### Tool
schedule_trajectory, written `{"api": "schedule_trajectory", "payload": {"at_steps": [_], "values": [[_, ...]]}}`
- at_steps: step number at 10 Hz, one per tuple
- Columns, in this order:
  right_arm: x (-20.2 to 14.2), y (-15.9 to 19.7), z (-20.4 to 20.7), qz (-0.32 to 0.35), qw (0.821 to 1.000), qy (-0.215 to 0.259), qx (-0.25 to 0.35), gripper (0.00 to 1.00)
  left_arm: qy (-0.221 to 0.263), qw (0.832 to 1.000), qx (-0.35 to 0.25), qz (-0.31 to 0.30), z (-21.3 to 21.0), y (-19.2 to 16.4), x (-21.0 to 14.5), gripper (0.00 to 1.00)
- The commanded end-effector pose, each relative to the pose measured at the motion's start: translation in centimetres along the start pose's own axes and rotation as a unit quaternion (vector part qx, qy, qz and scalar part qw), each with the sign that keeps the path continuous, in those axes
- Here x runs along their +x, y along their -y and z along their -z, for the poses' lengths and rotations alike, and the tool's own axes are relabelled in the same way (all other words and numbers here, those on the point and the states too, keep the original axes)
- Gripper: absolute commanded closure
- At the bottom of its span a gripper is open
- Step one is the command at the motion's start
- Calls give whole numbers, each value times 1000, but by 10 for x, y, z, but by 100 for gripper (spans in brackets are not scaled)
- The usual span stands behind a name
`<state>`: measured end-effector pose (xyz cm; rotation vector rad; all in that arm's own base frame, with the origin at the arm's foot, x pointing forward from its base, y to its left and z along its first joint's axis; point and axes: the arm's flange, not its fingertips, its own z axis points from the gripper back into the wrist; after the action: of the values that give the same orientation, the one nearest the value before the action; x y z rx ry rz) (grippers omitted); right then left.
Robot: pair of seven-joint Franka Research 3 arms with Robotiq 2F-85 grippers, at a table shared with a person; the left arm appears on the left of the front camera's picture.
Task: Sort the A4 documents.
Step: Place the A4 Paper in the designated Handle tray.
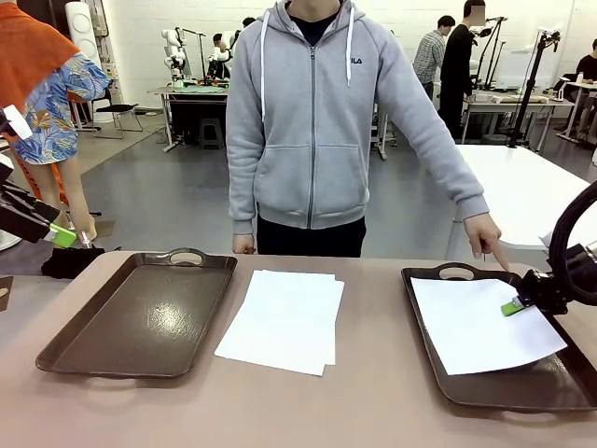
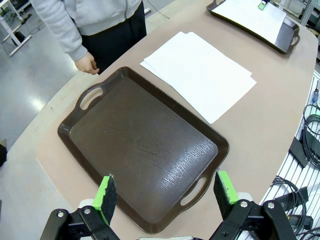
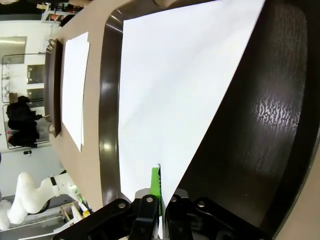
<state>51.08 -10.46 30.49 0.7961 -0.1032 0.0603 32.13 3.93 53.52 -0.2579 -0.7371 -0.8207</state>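
Note:
A loose stack of white A4 documents (image 1: 284, 317) (image 2: 200, 72) lies on the table between two brown trays. One more sheet (image 1: 480, 322) (image 3: 170, 100) rests askew in the right tray (image 1: 560, 383) (image 3: 270, 125). My right gripper (image 1: 513, 306) (image 3: 156, 192) is shut on that sheet's right edge, low over the tray. The left tray (image 1: 140, 313) (image 2: 140, 150) holds nothing. My left gripper (image 2: 165, 190) hangs open above the left tray's near end; in the front view its green pad (image 1: 62, 235) shows at the left edge.
A person in a grey hoodie stands at the far side. One of the person's hands (image 1: 485, 235) points a finger down at the right tray's far corner, and the other hand (image 2: 89, 64) hangs by the table edge. Bare tabletop lies in front of the stack.

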Motion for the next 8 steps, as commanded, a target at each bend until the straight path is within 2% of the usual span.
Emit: {"api": "schedule_trajectory", "payload": {"at_steps": [1,8], "values": [[-3,3,4,14,1000,5,-8,99,3,1000,-4,-1,1,-1,-1,0],[-13,8,-2,33,999,14,-7,99,3,1000,-4,-1,1,-1,-1,0]]}}
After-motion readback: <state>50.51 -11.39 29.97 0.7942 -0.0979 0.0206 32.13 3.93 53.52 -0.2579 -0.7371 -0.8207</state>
